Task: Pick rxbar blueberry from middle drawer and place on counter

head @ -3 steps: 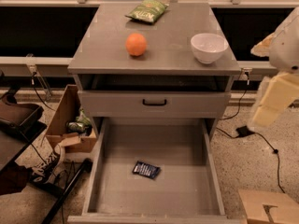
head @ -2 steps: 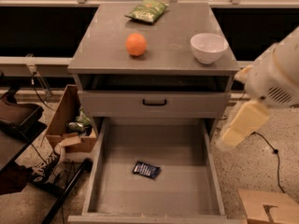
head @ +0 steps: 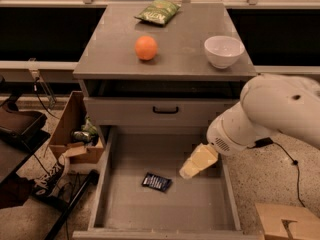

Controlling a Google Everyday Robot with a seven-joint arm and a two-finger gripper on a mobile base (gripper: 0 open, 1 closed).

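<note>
The rxbar blueberry point(head: 156, 182), a small dark-blue wrapper with white lettering, lies flat on the floor of the open middle drawer point(head: 165, 204), left of centre. My white arm reaches in from the right, and my gripper point(head: 192, 166), cream-coloured, hangs over the drawer just right of the bar and slightly above it, not touching it. The counter point(head: 185, 39) is the grey cabinet top above.
On the counter stand an orange point(head: 146, 47), a white bowl point(head: 224, 51) and a green chip bag point(head: 158, 11). A shut drawer front with a black handle point(head: 165, 110) is above the open drawer. A cardboard box point(head: 75, 134) sits left, another box point(head: 287, 221) lower right.
My arm has swung in from the right edge toward the left and down, bringing the gripper over the open drawer, close to the bar. The bar has not moved.
</note>
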